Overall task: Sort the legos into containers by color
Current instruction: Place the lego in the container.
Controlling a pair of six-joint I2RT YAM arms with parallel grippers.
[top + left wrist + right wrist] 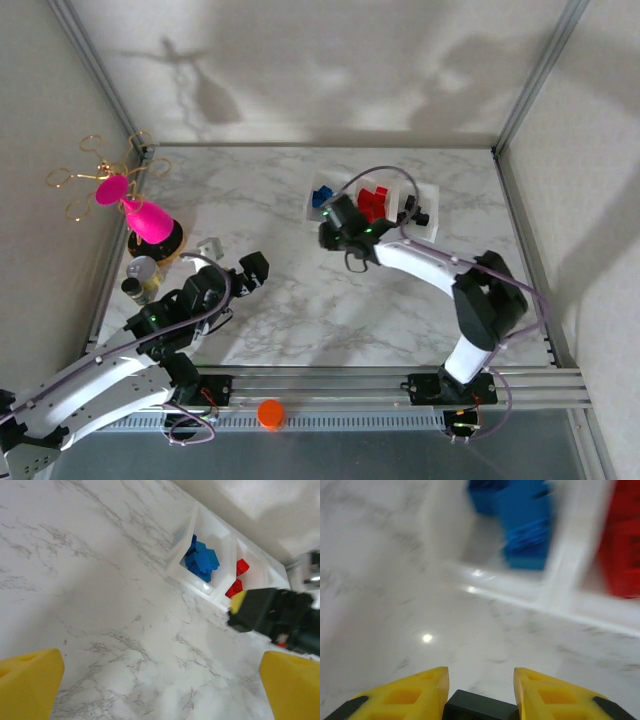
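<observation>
Three joined white containers [408, 188] stand at the back middle of the table. Blue legos [322, 196] fill the left bin, red legos [375, 203] the middle one, black legos [421, 214] the right one. My right gripper [333, 232] hovers just in front of the blue bin, shut on a black lego [480, 708] deep between its yellow fingers [420, 690]. The blue legos [522, 525] and red legos [622, 555] lie blurred ahead of it. My left gripper [250, 272] is open over bare marble at the left, and its view takes in the containers [197, 586] and the right gripper [270, 615].
A pink cone cup [150, 220] with gold wire loops [95, 170] stands at the far left, with a small jar [143, 272] and a grey piece [210, 245] near it. An orange ball [270, 413] rests on the front rail. Metal frame posts border the table.
</observation>
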